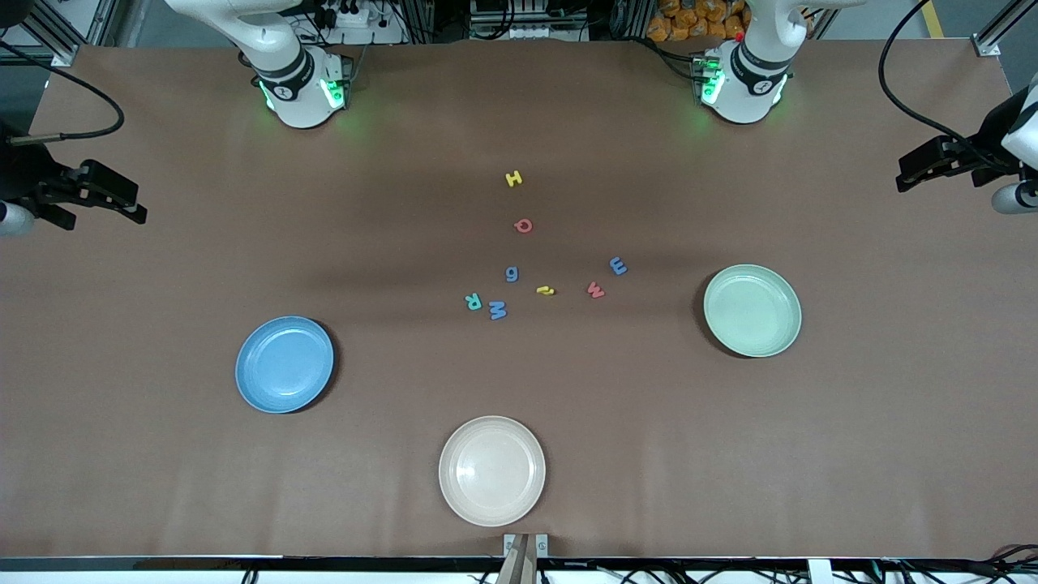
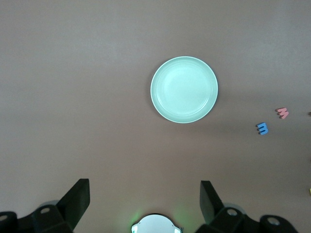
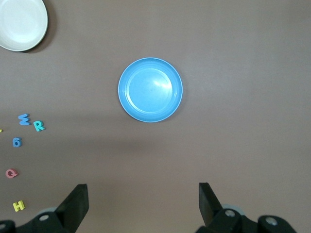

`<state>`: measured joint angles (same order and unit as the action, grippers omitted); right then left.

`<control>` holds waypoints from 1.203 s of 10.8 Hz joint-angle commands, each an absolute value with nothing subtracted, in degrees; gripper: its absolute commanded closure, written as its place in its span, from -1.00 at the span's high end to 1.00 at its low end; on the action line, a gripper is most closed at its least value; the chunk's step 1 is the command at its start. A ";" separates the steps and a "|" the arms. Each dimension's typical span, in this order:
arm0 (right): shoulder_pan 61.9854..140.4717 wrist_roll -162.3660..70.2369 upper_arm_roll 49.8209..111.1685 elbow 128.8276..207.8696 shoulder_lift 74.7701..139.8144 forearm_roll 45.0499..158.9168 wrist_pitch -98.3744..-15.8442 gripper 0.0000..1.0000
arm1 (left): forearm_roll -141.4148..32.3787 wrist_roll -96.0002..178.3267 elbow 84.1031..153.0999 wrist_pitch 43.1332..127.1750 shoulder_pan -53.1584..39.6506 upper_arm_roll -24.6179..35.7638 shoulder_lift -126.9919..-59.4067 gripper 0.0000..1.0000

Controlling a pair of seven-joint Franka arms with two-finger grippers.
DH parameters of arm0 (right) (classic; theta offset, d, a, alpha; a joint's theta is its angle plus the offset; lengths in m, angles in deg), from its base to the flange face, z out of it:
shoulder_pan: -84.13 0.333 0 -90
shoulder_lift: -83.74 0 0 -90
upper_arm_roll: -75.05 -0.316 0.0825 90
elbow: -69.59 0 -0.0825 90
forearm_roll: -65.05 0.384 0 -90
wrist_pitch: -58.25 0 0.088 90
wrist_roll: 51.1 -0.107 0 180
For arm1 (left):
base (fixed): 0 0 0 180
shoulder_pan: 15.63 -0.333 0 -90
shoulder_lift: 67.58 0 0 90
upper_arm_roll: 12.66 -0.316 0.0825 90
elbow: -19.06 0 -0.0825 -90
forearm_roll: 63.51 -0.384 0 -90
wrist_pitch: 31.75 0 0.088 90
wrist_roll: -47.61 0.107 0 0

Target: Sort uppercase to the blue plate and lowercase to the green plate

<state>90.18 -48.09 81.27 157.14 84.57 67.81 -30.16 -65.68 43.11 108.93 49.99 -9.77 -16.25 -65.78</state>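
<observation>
Under wide-open, empty left gripper (image 2: pixel 143 204): round shiny green plate (image 2: pixel 184 90). Under wide-open, empty right gripper (image 3: pixel 143 206): round shiny blue plate (image 3: pixel 150 90).

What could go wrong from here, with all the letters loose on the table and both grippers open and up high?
The teal R and blue M lie almost touching, so a pick on one may drag the other. The yellow H is tiny and could slip the fingers. The cream-white plate lies nearest the camera and could take a letter by mistake.

Robot lab: aluminium framing (image 1: pixel 993 32), cables (image 1: pixel 900 89), brown-covered table (image 1: pixel 162 454).
</observation>
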 commanded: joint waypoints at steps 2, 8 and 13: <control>89.93 -47.85 81.11 156.95 84.36 65.84 -29.64 1.00 | -64.04 44.27 110.65 49.73 -10.09 -16.44 -64.06 1.00; 89.84 -47.84 81.20 157.13 84.53 66.37 -30.08 1.00 | -64.04 43.75 110.30 49.99 -9.83 -16.09 -64.67 1.00; 90.19 -48.02 81.11 157.57 85.06 66.63 -29.65 1.00 | -64.04 43.75 110.47 50.34 -9.83 -16.09 -64.94 1.00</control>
<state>90.17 -48.07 81.30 157.35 85.18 66.71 -30.12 -65.68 43.11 109.95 50.05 -9.66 -16.07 -65.51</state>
